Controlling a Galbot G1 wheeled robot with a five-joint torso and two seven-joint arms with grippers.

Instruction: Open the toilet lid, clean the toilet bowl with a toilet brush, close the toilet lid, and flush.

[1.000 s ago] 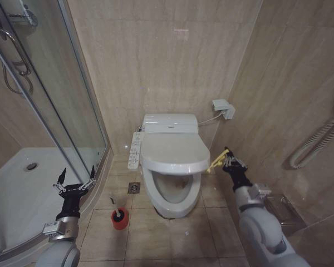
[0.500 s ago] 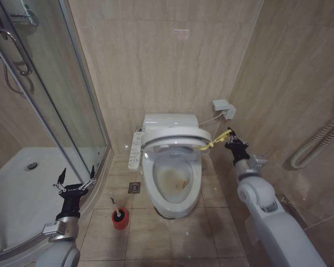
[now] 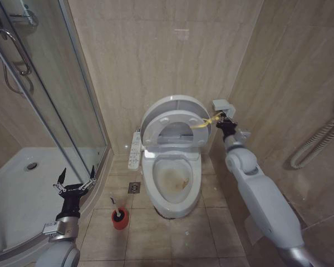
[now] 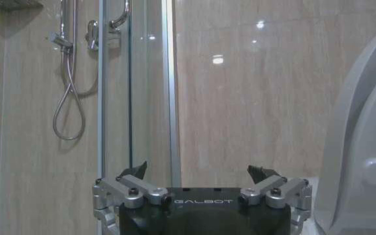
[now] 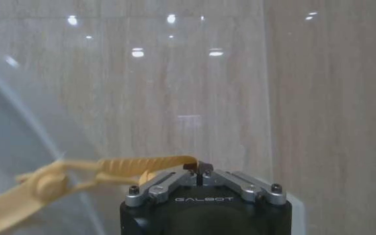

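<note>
At far wall: one toilet lid (image 3: 175,108) tilted up, one toilet bowl (image 3: 171,181) below, one toilet brush (image 3: 119,213) on floor near-left. My right gripper (image 3: 221,119) pinched on yellow loop (image 3: 206,120) at seat ring's right edge. My left gripper (image 3: 74,179) spread apart, idle, near-left.

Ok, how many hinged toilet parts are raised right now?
2: the toilet lid up near the wall, and the seat ring tilted up in front of it, above the toilet bowl.
</note>
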